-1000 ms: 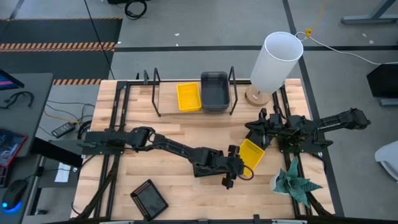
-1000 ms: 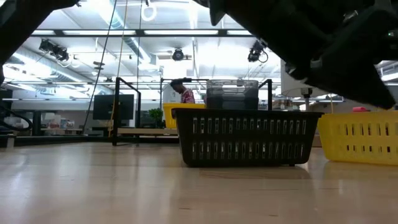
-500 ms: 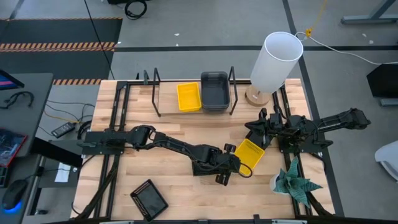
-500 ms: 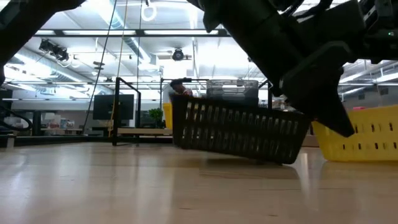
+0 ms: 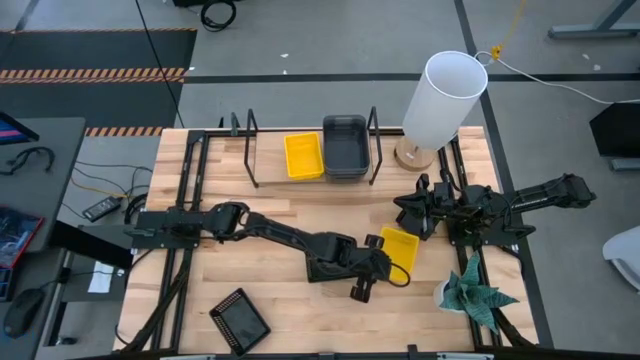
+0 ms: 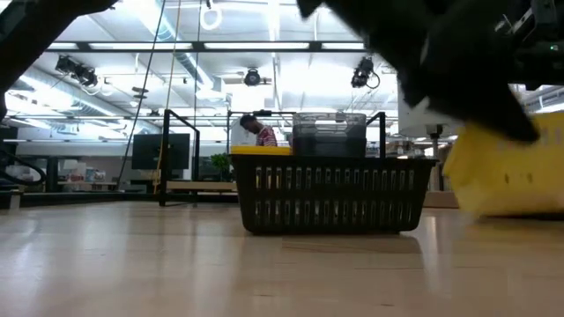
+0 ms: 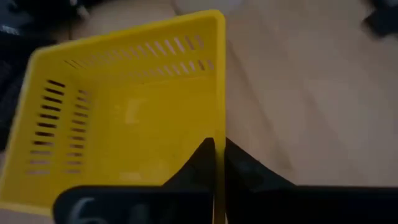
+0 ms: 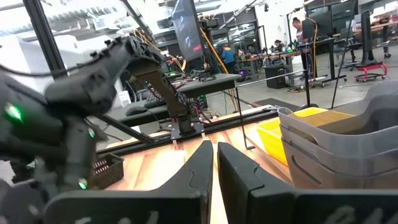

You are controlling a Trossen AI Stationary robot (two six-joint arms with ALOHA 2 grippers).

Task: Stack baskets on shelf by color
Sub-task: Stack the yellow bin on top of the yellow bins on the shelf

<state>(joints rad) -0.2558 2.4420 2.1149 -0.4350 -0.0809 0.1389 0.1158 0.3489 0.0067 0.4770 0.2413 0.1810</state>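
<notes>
The left claw (image 7: 219, 163) is clenched on the side wall of a loose yellow basket (image 5: 400, 246), which lies on the desk (image 5: 280, 295) near its right side, well apart from the shelf (image 5: 310, 180). On that shelf at the desk's far edge, another yellow basket (image 5: 303, 155) sits just beside a stack of dark grey baskets (image 5: 344, 146), while a black mesh basket (image 6: 333, 194) stands on the desk closer to the front. The right claw (image 8: 214, 163) waits over the desk's right side, its fingers nearly together and holding nothing.
</notes>
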